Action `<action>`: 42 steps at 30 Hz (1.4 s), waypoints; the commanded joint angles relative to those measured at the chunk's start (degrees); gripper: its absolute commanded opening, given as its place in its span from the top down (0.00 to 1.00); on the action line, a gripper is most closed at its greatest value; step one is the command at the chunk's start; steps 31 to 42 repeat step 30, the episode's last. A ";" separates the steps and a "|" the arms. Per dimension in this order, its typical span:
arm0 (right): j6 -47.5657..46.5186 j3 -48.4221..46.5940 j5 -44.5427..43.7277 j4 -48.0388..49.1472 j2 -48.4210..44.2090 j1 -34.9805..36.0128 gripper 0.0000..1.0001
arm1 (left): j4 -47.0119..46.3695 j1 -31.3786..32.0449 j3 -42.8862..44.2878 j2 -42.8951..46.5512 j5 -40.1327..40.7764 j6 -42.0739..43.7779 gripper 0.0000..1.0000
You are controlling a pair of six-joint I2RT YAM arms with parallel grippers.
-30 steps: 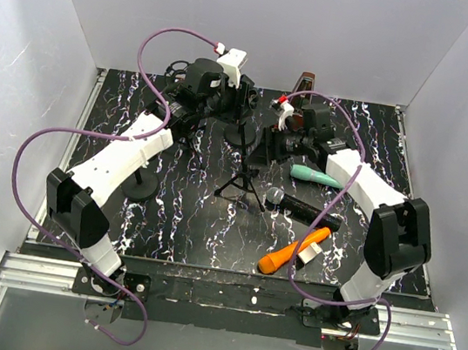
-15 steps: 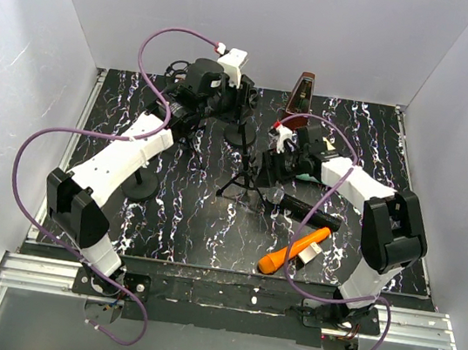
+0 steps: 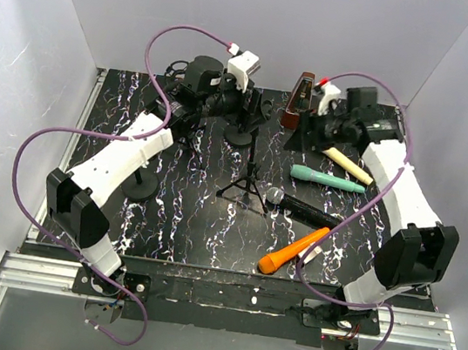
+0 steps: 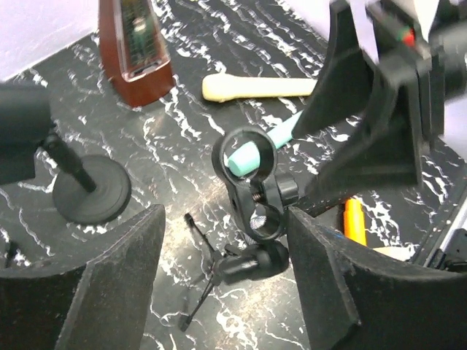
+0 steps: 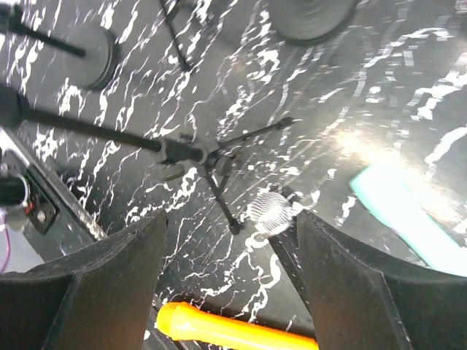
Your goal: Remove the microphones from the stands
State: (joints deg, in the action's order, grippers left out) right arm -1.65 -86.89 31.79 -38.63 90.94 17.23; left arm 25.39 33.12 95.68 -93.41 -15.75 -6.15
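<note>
Black microphone with silver mesh head (image 3: pixel 304 208) lies flat beside the black tripod stand (image 3: pixel 247 177), long axis left-right, nearer the right gripper (image 5: pixel 230 255); both grippers spread, empty; left gripper (image 4: pixel 226 240) straddles the vacant clip (image 4: pixel 244 157).

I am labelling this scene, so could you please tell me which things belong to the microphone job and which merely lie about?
Job: tripod stand, its empty clip, black microphone lying beside it.
Lying about: orange rod, teal rod, cream rod, metronome, round-base stands.

Black microphone (image 3: pixel 306 210), white-veined black table (image 3: pixel 184 213)
</note>
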 commanded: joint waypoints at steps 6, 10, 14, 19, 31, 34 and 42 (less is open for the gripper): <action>9.03 -17.68 -9.88 -11.02 -0.50 -9.15 0.21 | -1.40 0.10 11.45 -0.37 -10.71 8.61 0.17; 10.61 -23.75 -12.63 -13.83 0.73 -10.20 0.22 | 0.80 0.10 14.97 -0.99 -10.97 11.24 0.14; 10.26 -24.73 -11.93 -14.01 -0.14 -10.38 0.22 | 4.41 0.01 14.89 -0.64 -13.09 15.38 0.14; 15.53 -32.53 -24.72 -14.10 -0.15 -10.38 0.20 | 3.01 0.01 12.61 2.61 -2.48 18.80 0.12; 8.24 -35.72 -39.79 -2.67 -4.28 -10.03 0.11 | -4.20 -6.41 7.16 5.42 21.55 18.46 0.02; 8.24 -35.72 -39.79 -2.67 -4.28 -10.03 0.11 | -4.20 -6.41 7.16 5.42 21.55 18.46 0.02; 8.24 -35.72 -39.79 -2.67 -4.28 -10.03 0.11 | -4.20 -6.41 7.16 5.42 21.55 18.46 0.02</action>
